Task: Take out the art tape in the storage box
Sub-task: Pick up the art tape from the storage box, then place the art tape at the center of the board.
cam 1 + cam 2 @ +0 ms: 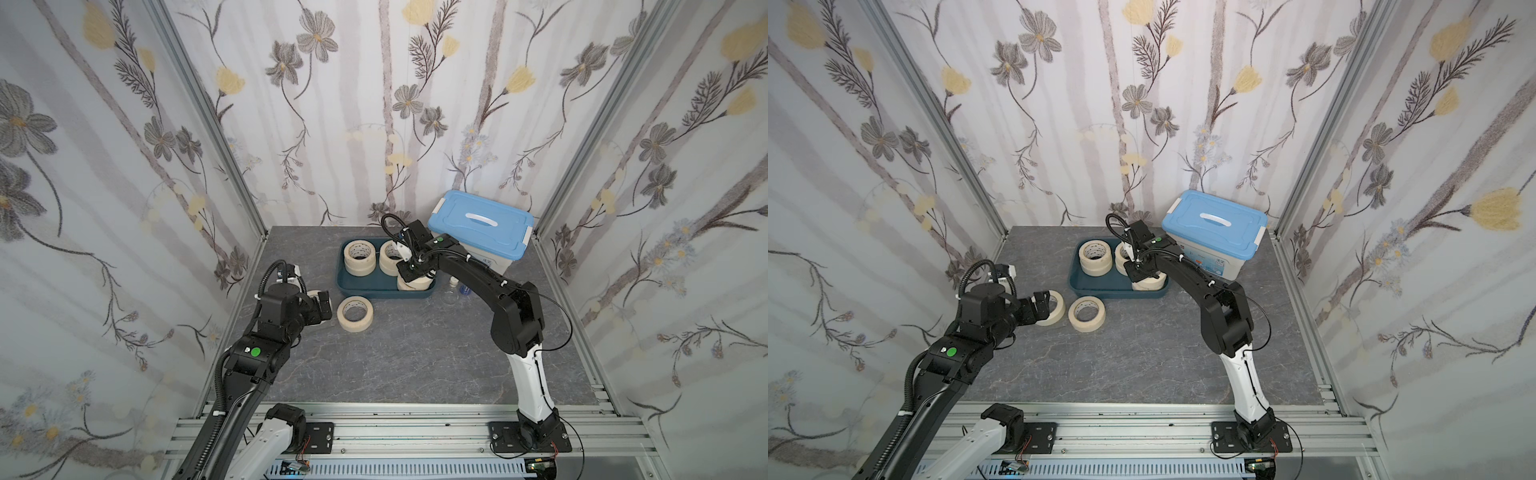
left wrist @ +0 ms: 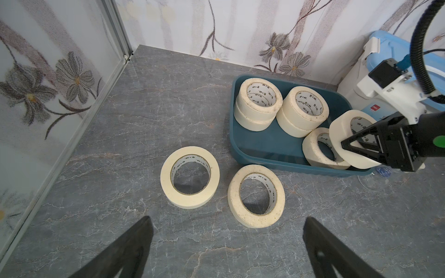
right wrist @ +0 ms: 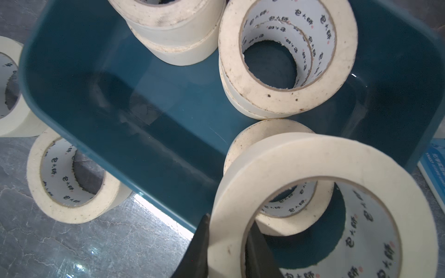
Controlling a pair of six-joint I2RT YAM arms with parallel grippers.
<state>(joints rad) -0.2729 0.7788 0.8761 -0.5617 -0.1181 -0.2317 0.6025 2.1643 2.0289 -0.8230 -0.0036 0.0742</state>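
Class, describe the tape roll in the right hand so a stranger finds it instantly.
Find the dark teal tray beside the blue-lidded white tub. At the tray's end nearest that tub, a cream masking tape roll sits tilted above another roll. It alone is pinched through its ring by the black right hand.

Storage box (image 3: 144,125) glossy plastic; art tape (image 2: 189,177) matt paper.
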